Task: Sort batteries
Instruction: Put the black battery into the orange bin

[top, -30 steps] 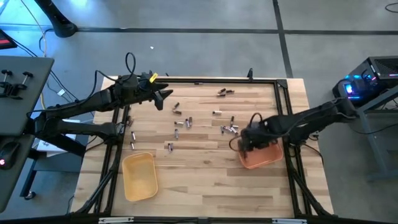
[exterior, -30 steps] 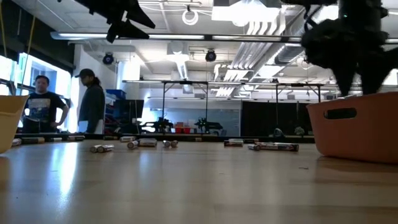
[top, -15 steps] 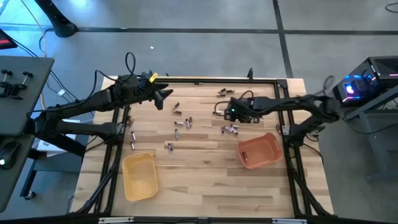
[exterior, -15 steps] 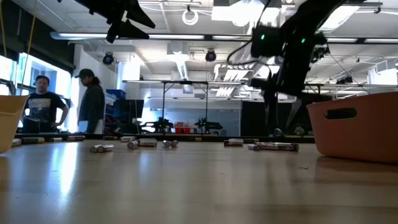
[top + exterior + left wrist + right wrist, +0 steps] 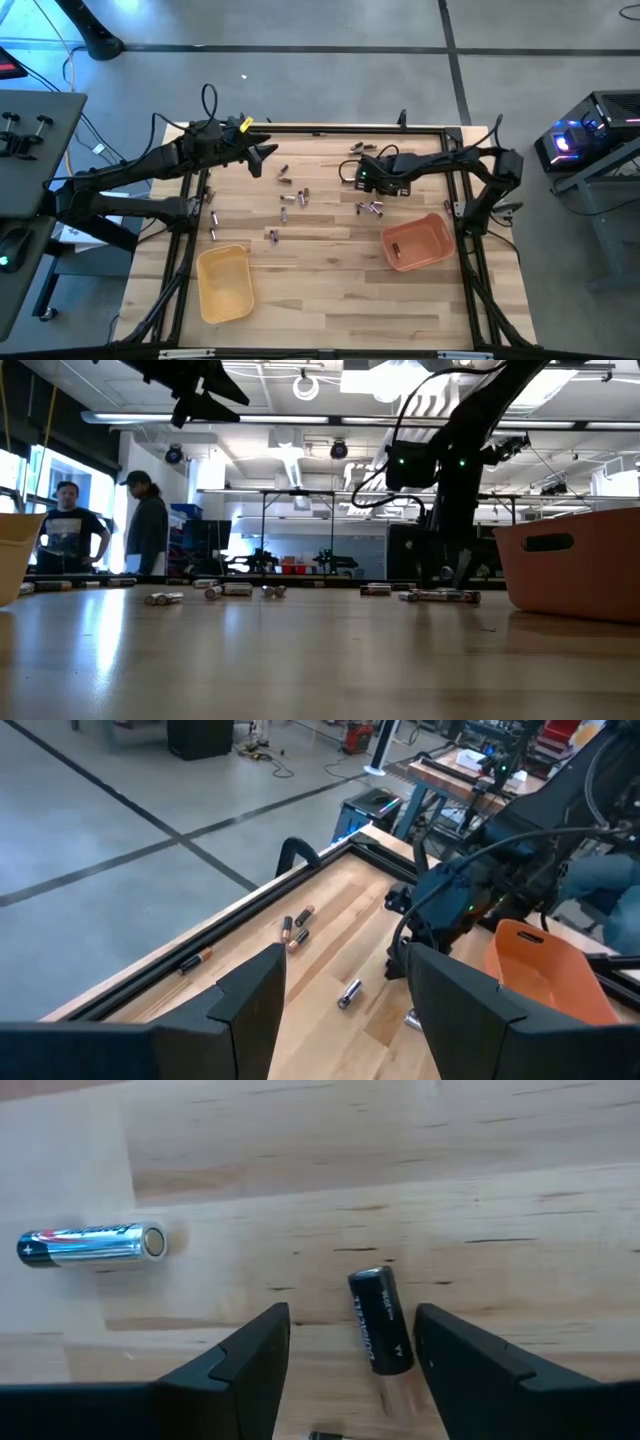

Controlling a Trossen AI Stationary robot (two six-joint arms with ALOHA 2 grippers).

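Nearest in the low view stands the orange tray (image 5: pixel 575 565), on the worktop's (image 5: pixel 330 285) right side; the yellow tray (image 5: pixel 224 283) lies at the front left.

Right arm: extended from the right edge across the worktop toward its centre, wrist bent downward. The right pincer (image 5: pixel 362 176) hangs low over the wood, behind the orange tray and just beside a small cluster of batteries (image 5: pixel 370 208). Its fingers (image 5: pixel 250 1355) are about half open and hold nothing. In the right wrist view, 1 dark battery (image 5: pixel 379 1332) lies on the worktop between the 2 fingers, and 1 silvery battery (image 5: pixel 92 1245) lies apart, outside the gap.

Further batteries are scattered across the middle of the worktop, with a group of 3 near the far rail and 1 more by the rail.

Left arm: reaches in from the left edge, forearm roughly level, raised clear above the far-left part of the worktop. The left pincer (image 5: pixel 266 154) is about half open and empty; the left wrist view looks between its fingers (image 5: pixel 255 1000) toward the right arm.

Beyond the worktop, 2 people (image 5: pixel 145 525) stand in the room.
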